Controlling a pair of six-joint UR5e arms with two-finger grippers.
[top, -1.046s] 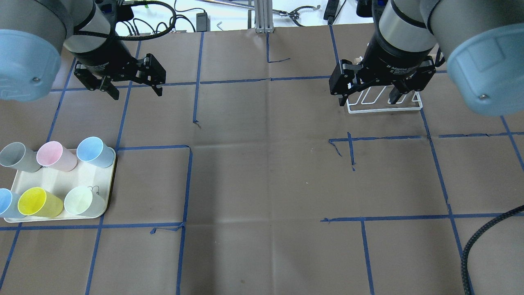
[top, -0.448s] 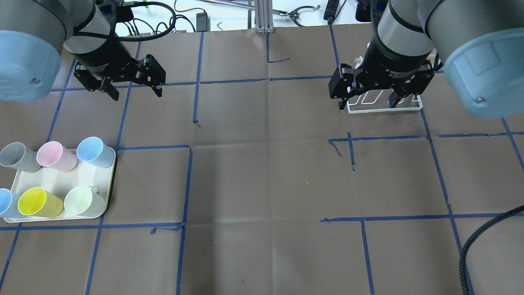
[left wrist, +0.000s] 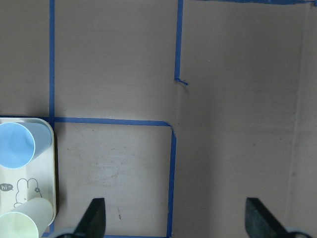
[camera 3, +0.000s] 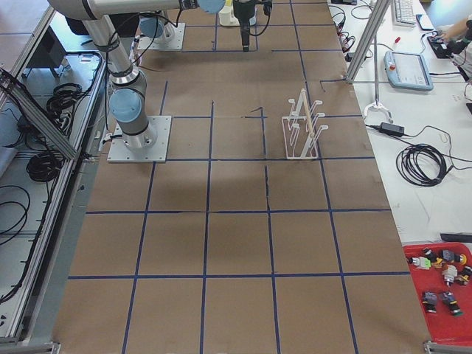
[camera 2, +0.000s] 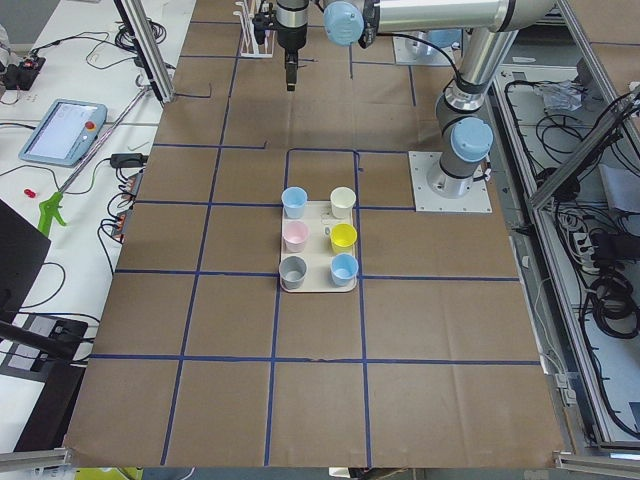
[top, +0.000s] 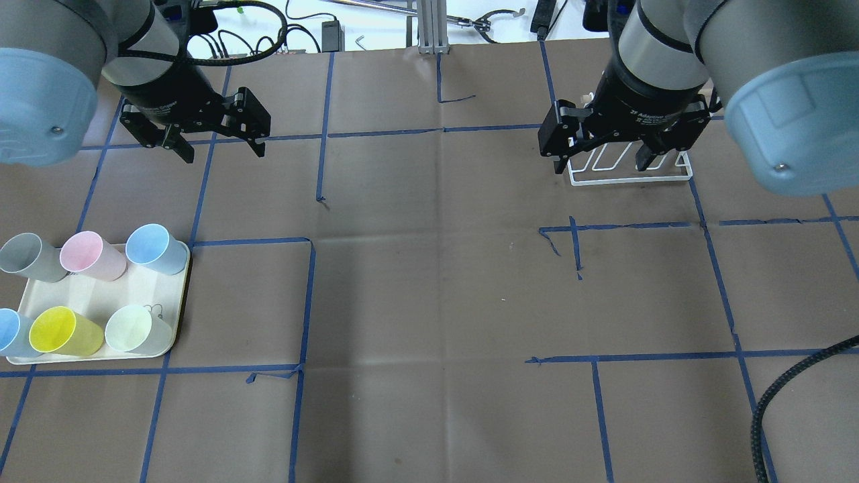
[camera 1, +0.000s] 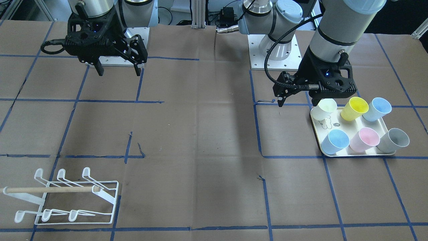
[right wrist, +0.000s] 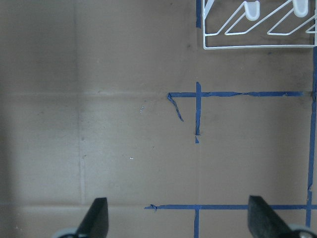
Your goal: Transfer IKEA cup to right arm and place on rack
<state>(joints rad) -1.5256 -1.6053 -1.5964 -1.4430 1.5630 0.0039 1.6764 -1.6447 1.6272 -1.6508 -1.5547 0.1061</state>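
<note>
Several IKEA cups stand on a cream tray [top: 100, 292] at the near left: grey [top: 27, 257], pink [top: 90, 255], blue [top: 154, 248], a second blue [top: 10, 332], yellow [top: 64, 331] and pale green [top: 137, 329]. My left gripper [top: 224, 155] is open and empty, hovering beyond the tray. In the front view it [camera 1: 297, 102] hangs just behind the pale green cup [camera 1: 326, 108]. My right gripper [top: 600, 166] is open and empty high over the table, well away from the white wire rack [top: 631, 180]. The rack [camera 1: 77, 201] holds no cup.
Brown paper with blue tape lines covers the table [top: 436, 282]. The left wrist view shows the tray corner [left wrist: 20, 188] with the blue cup [left wrist: 20, 146] at lower left. The right wrist view shows the rack's edge [right wrist: 257, 47] at the top right. Cables lie beyond the far edge.
The right arm has shifted slightly, its gripper staying almost in place. The left gripper has barely moved. Both stay open and empty.
</note>
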